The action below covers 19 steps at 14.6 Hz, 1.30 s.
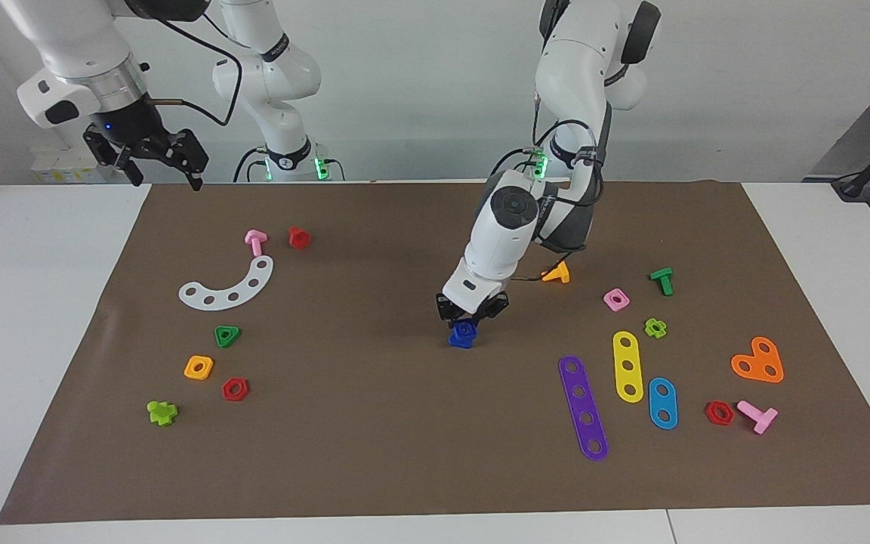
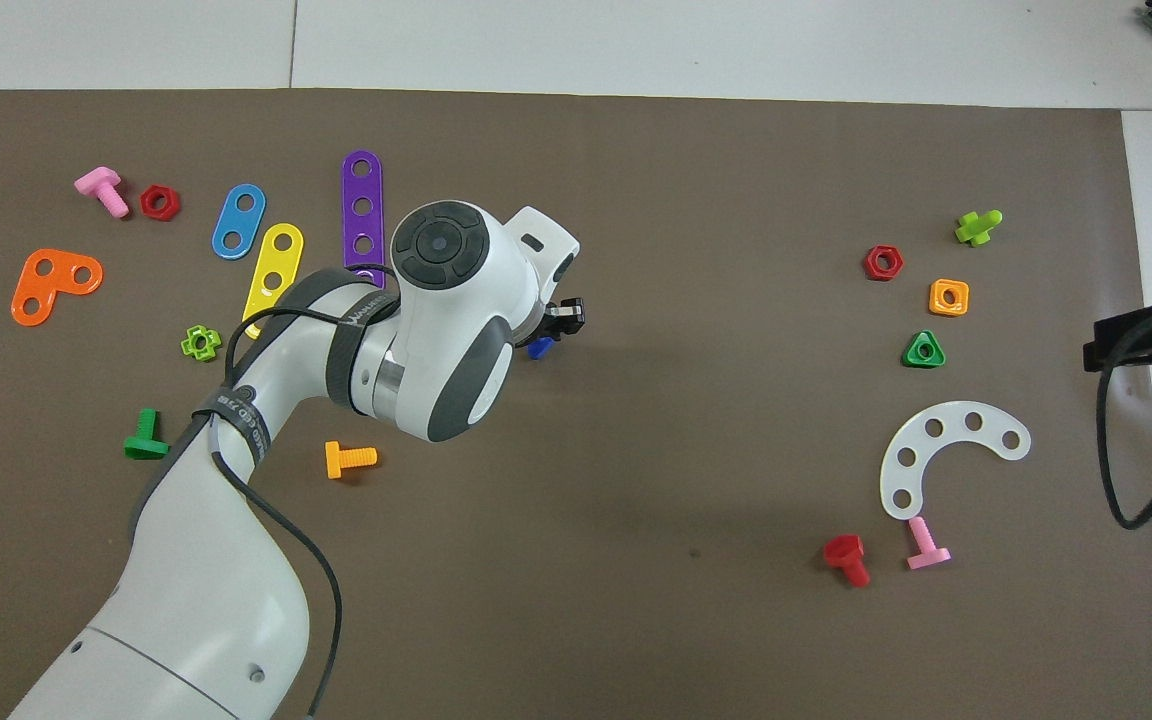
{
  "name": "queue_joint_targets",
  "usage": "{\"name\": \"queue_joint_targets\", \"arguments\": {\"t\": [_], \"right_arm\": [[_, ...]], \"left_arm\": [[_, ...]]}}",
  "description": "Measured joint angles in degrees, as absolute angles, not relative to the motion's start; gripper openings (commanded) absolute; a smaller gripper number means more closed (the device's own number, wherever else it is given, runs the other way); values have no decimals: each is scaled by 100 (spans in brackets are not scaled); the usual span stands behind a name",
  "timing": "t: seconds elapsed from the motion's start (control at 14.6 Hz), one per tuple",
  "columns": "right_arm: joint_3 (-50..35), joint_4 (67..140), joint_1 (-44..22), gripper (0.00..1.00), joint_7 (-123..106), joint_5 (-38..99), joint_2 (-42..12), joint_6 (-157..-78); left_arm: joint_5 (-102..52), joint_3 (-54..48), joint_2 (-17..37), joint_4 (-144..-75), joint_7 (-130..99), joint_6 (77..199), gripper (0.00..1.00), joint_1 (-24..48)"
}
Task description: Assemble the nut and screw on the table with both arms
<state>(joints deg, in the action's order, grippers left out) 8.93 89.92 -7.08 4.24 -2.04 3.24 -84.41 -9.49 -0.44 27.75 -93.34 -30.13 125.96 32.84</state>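
Observation:
In the middle of the brown mat [image 1: 374, 423] on the table, the blue nut [image 1: 464, 329] sits tilted, its round hole showing. The dark-blue screw [image 1: 461, 342] is right under it, touching the mat. My left gripper [image 1: 470, 316] comes steeply down onto them and is shut on the nut. In the overhead view the left arm hides most of this. Only a blue bit of the screw [image 2: 539, 348] shows beside the left gripper [image 2: 562, 318]. My right gripper [image 1: 167, 177] hangs open and empty, high over the middle of the mat's edge at the right arm's end; its black body [image 2: 1141, 338] shows from above.
Toward the right arm's end lie a white arc [image 1: 229, 285], pink and red screws, a green triangular nut [image 1: 227, 335], an orange nut [image 1: 198, 367] and a red nut. Toward the left arm's end lie purple [image 1: 583, 408], yellow and blue strips, an orange screw [image 1: 556, 273] and a pink nut [image 1: 615, 299].

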Motion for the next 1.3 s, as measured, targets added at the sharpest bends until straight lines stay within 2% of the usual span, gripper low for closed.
{"name": "queue_joint_targets", "arguments": {"t": [0.34, 0.69, 1.3], "right_arm": [[881, 8995, -694, 100, 424, -203, 318, -8441], [867, 8990, -698, 100, 424, -202, 405, -8441], [865, 8990, -700, 100, 424, -202, 407, -8441]], "left_arm": [[-949, -33, 2825, -9236, -3117, 12566, 16, 3281], [-931, 26, 3071, -8775, -3137, 12175, 16, 3273], [-681, 91, 3194, -8682, -3138, 11729, 16, 3275]]}}
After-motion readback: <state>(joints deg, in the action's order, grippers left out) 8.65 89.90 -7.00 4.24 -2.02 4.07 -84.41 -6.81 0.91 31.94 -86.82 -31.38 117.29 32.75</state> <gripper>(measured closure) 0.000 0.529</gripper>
